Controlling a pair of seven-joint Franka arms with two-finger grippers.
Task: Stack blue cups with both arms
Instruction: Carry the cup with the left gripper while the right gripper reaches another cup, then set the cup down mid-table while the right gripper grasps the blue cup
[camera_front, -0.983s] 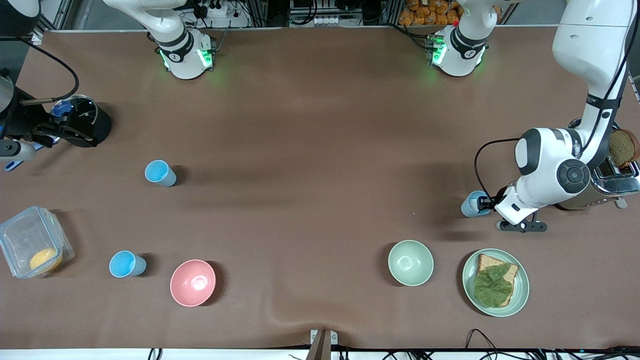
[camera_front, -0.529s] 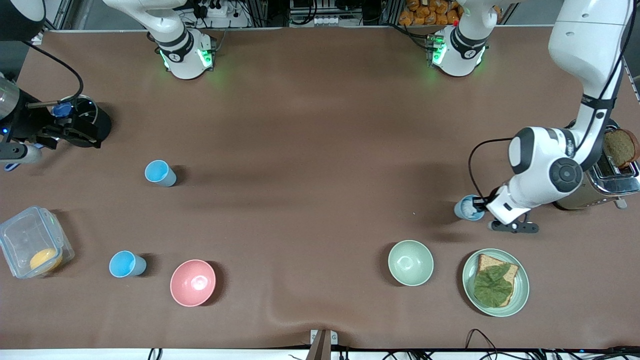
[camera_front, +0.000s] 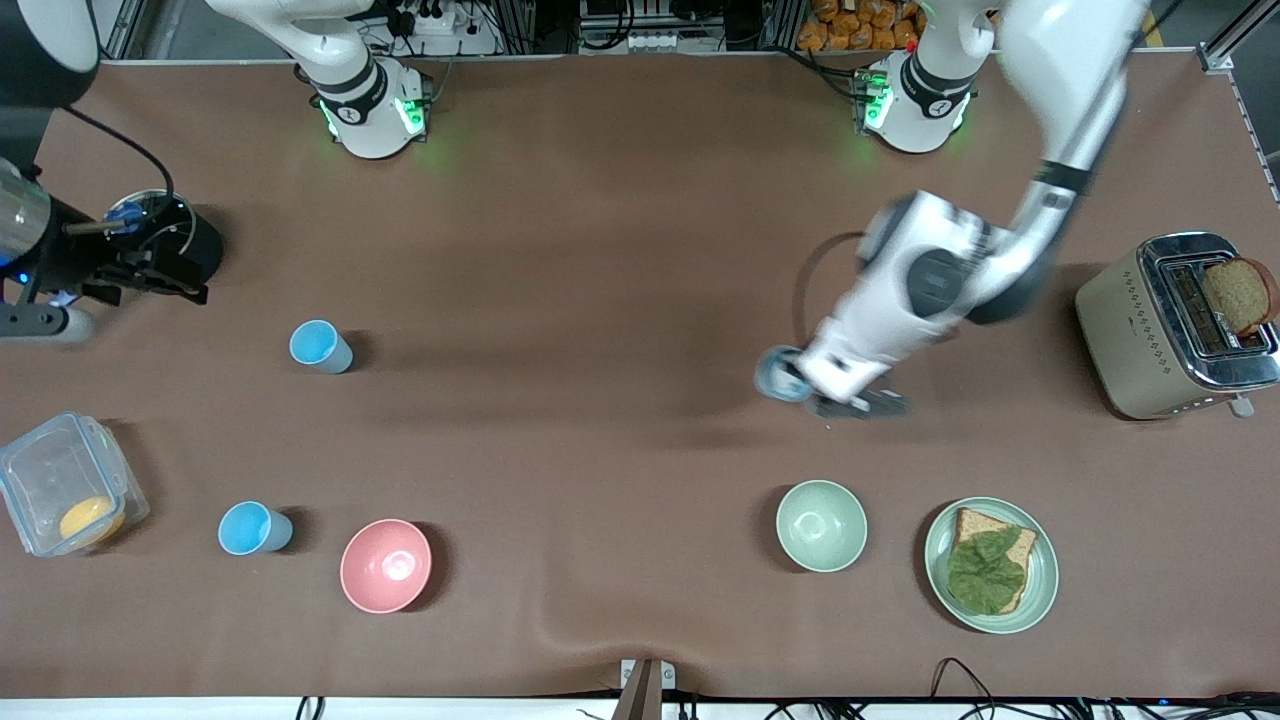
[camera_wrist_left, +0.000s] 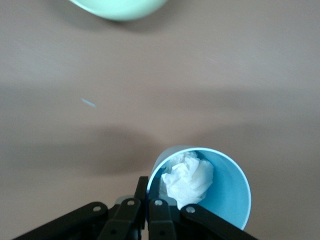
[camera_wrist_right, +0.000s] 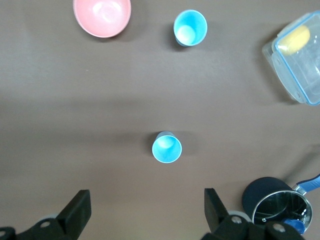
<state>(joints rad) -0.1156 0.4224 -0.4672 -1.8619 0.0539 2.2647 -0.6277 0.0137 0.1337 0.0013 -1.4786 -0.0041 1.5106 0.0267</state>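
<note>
My left gripper (camera_front: 803, 385) is shut on the rim of a light-blue cup (camera_front: 776, 377) and holds it above the table's middle, over a spot farther from the front camera than the pale green bowl. In the left wrist view the gripper (camera_wrist_left: 150, 192) pinches the cup wall (camera_wrist_left: 227, 195), and crumpled white paper (camera_wrist_left: 187, 177) lies inside. A second blue cup (camera_front: 320, 346) stands upright toward the right arm's end, and a third (camera_front: 254, 528) stands nearer the front camera, beside the pink bowl. My right gripper (camera_front: 140, 278) is open and empty, high over the black pot; its wrist view (camera_wrist_right: 145, 210) shows both cups (camera_wrist_right: 166, 148) (camera_wrist_right: 190, 27).
A pink bowl (camera_front: 386, 565) and a pale green bowl (camera_front: 821, 525) sit near the front. A green plate (camera_front: 1040, 590) with bread and lettuce, a toaster (camera_front: 1130, 330) holding toast, a clear container (camera_front: 40, 470) with something yellow, and a black pot (camera_front: 195, 245) stand around the edges.
My left arm has carried the cup from beside the toaster toward the table's middle, uncovering the toaster. My right gripper has shifted only slightly over the pot.
</note>
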